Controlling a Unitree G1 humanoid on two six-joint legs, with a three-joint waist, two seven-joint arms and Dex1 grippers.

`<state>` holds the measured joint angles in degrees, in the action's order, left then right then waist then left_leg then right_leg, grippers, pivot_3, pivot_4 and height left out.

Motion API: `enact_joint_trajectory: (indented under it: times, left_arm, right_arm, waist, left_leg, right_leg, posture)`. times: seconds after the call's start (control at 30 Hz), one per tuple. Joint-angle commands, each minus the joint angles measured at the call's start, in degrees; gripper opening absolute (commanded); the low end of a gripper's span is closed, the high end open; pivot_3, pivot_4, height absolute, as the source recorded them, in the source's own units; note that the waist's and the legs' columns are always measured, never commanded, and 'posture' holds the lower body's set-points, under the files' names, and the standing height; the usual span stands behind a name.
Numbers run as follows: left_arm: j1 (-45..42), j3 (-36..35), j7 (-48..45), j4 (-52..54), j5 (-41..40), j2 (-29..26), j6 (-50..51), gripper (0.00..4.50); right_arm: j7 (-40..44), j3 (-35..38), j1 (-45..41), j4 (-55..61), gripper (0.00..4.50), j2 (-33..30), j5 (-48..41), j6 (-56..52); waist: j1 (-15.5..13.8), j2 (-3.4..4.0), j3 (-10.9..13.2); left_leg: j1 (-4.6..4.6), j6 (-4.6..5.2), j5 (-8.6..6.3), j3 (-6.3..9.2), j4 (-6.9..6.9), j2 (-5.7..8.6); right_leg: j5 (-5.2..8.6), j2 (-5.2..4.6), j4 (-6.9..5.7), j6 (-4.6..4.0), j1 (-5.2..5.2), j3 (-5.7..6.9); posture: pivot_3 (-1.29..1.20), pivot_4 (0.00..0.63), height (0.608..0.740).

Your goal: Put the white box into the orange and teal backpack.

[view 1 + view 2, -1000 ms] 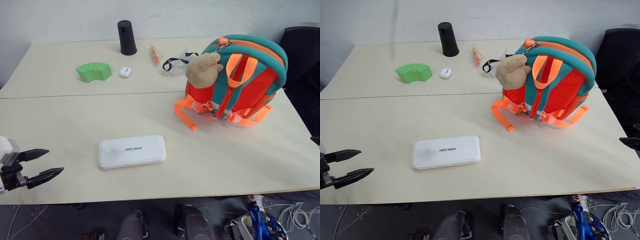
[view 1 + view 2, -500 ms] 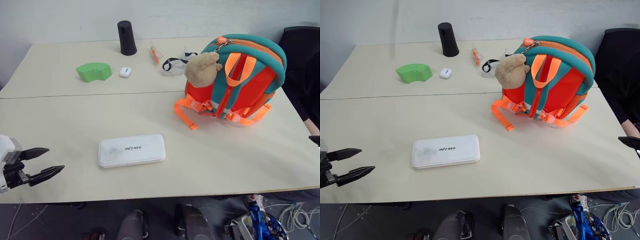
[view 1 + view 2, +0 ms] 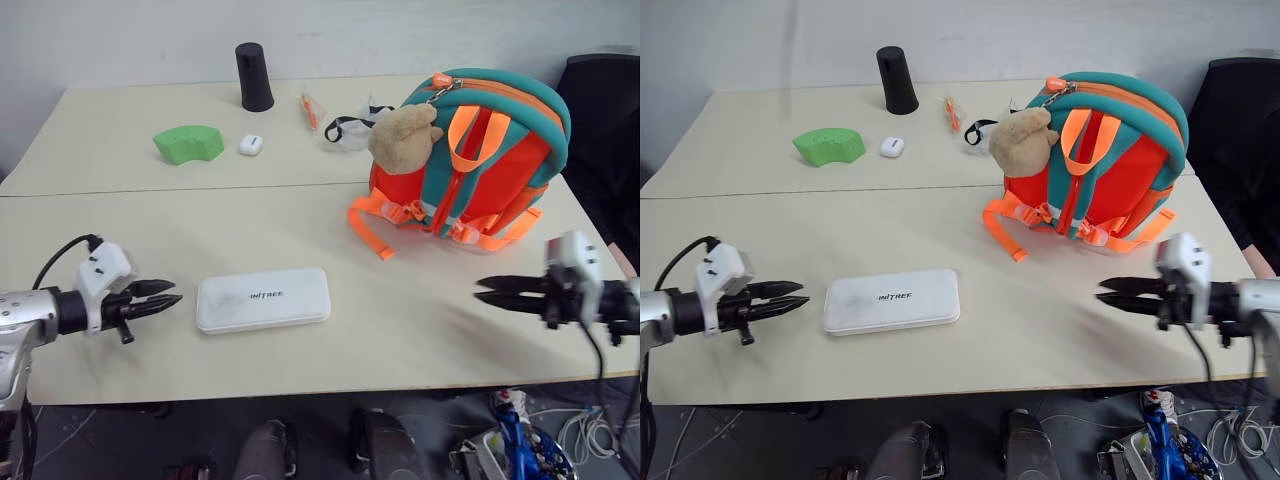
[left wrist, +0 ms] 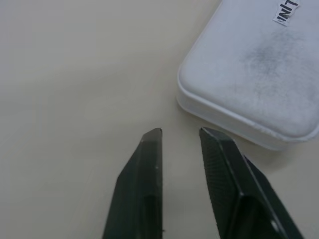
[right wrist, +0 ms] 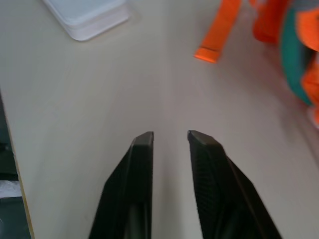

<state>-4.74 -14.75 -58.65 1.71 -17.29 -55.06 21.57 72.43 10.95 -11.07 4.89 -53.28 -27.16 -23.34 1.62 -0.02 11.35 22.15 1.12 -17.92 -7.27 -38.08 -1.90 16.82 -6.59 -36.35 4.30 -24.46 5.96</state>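
Both arms have come inward over the table (image 3: 300, 215) within the last second. The left end effector (image 3: 168, 294) was spread wide near the table's left edge; it now sits just beside the left short end of the white box (image 3: 263, 299), with its fingers drawn nearly together (a narrow gap remains between the tips) and gripping nothing. The right end effector (image 3: 488, 289), previously only a tip at the right border, now reaches in from the right, fingers likewise nearly together and empty, well apart from the box and in front of the orange and teal backpack (image 3: 470, 160).

Meaning for the task: the box has not been touched. It lies flat in the near-centre of the table, lettering up. The backpack stands upright at the right rear with its zipper apparently shut. The arms flank the box from both ends, which suggests a two-sided approach, but narrowed fingers cannot straddle the box's width; a reopening or a push-type contact is probably required.

Inventory, left to right:
- green curved block (image 3: 188, 143): one
- white earbud case (image 3: 250, 144): one
- white box: one
- black cup (image 3: 253, 76): one, upside down
- orange pen-like item (image 3: 310, 110): one
- clear bag with a dark strap (image 3: 352, 130): one
- tan plush toy (image 3: 403, 137): one, hanging on the backpack
- backpack: one
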Motion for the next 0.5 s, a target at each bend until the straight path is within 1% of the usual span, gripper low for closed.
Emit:
enact_joint_trajectory:
  times: [0.03, 0.13, 0.2, 0.33, 0.5]
  left_arm:
    - [-2.1, 3.63, 1.32, -0.14, 2.47, 0.8, -0.9, 0.01]
    - [-3.75, 5.9, 2.65, -1.14, 3.6, 2.22, -0.68, 0.01]
    - [-5.25, 7.25, 3.56, -1.63, 4.14, 3.55, -0.77, 0.01]
    - [-8.52, 10.09, 3.06, -2.08, 4.35, 5.68, -0.76, 0.01]
    - [-12.58, 14.3, 2.44, -4.03, 5.87, 7.98, -2.32, 0.01]
  right_arm:
    - [-5.45, -6.37, -3.94, 2.34, 0.0, 4.76, 4.21, 1.61]
    - [-11.28, -10.99, -8.12, 0.69, 0.0, 9.59, 8.77, 1.29]
    - [-13.46, -13.3, -10.01, 0.29, 0.0, 12.01, 10.19, 0.42]
    - [-13.48, -16.54, -10.37, 1.16, 0.0, 13.67, 11.29, 1.18]
    - [-15.39, -18.09, -11.23, 1.67, 0.0, 16.35, 11.73, 0.05]
  waist:
    - [-0.01, -0.13, -0.04]
    - [-0.06, -0.19, -0.06]
    - [-0.07, -0.19, -0.06]
    - [-0.91, -0.23, -0.08]
    - [-1.45, -0.26, -0.1]
  left_leg:
    - [0.0, 0.01, 0.01, -0.02, -0.02, 0.0]
    - [0.01, 0.04, 0.02, -0.02, -0.15, 0.01]
    - [0.03, 0.05, 0.03, -0.02, -0.16, 0.03]
    - [0.06, 0.08, 0.05, 0.03, -0.2, 0.06]
    - [0.06, 0.15, 0.08, -0.03, -0.3, 0.1]
  right_leg:
    - [0.0, 0.01, 0.0, 0.0, -0.01, 0.04]
    - [0.0, 0.0, -0.12, 0.0, -0.01, 0.04]
    - [0.0, -0.02, -0.18, 0.0, -0.05, 0.02]
    - [0.0, -0.01, -0.17, 0.0, -0.03, 0.05]
    - [-0.04, 0.02, -0.22, 0.06, -0.02, 0.13]
  posture:
    - [0.0, 0.15, 0.74]
    - [0.0, 0.15, 0.74]
    - [0.0, 0.15, 0.74]
    - [0.0, 0.15, 0.74]
    - [0.0, 0.15, 0.74]
